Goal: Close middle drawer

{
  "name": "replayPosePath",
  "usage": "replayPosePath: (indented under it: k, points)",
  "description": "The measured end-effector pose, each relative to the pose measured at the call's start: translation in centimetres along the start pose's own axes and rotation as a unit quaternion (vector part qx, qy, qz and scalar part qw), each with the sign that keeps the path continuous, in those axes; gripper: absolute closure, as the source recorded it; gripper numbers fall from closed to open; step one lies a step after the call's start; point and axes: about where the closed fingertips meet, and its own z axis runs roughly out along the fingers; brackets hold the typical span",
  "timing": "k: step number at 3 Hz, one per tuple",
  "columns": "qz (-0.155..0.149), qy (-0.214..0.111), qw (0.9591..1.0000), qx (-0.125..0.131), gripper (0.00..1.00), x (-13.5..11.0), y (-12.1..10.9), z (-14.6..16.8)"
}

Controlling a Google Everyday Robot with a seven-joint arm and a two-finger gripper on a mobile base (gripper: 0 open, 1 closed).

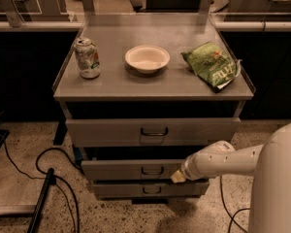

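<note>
The grey metal cabinet has three drawers. The middle drawer (131,169) is the second one, a shallow front panel with a small dark centre handle (152,171). Its front sits further out than the lowest drawer (145,189) and behind the top drawer (153,131), which juts out further. My white arm reaches in from the right. My gripper (178,177) is at the right part of the middle drawer's front, touching or nearly touching it.
On the cabinet top stand a drink can (87,58), a white bowl (147,58) and a green chip bag (212,65). Black cables (43,169) and a dark pole (41,203) lie on the speckled floor at the left. Dark counters run behind.
</note>
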Motion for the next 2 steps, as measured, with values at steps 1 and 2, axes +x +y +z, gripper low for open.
replayPosePath:
  k: [1, 2]
  points:
    - [0.000, 0.000, 1.0000, 0.000, 0.00, 0.00, 0.01, 0.00]
    - [0.000, 0.000, 1.0000, 0.000, 0.00, 0.00, 0.01, 0.00]
